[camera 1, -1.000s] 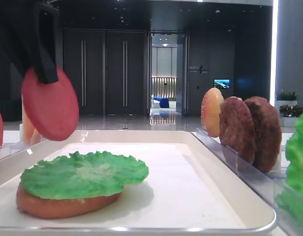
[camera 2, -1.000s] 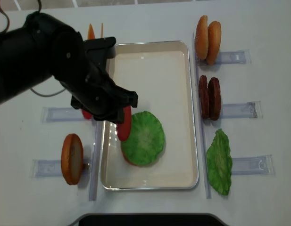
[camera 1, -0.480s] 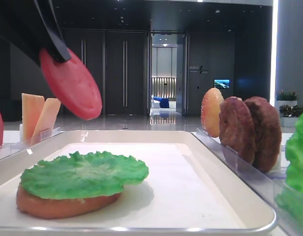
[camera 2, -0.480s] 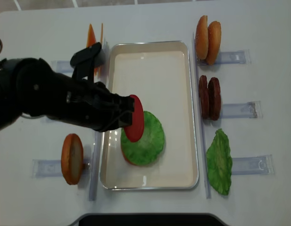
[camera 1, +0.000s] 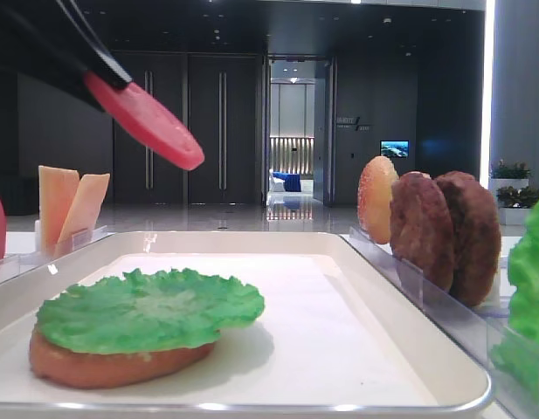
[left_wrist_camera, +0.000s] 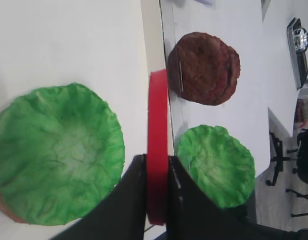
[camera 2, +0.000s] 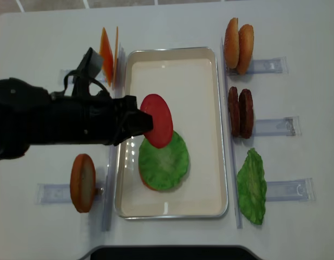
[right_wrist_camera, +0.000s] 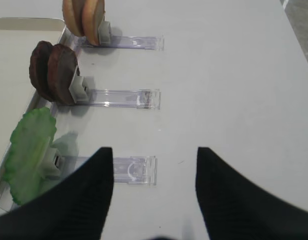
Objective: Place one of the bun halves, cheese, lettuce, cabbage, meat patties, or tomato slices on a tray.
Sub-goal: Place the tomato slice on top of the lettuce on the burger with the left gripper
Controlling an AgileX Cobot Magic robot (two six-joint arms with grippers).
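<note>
Tomato slice (camera 2: 158, 121) — clamped edge-on in the closed left hand (left_wrist_camera: 156, 172) — hangs above the lettuce (camera 2: 163, 160).

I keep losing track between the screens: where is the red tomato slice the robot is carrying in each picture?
Exterior high: tomato slice upper left, tilted, above the tray.
Right wrist: not in it.
Left wrist: tomato slice seen edge-on at center, pinched in the left hand.
Realsense: tomato slice mid-frame, over the tray.
Shared landmark: the lettuce lying on the bun below it.
</note>
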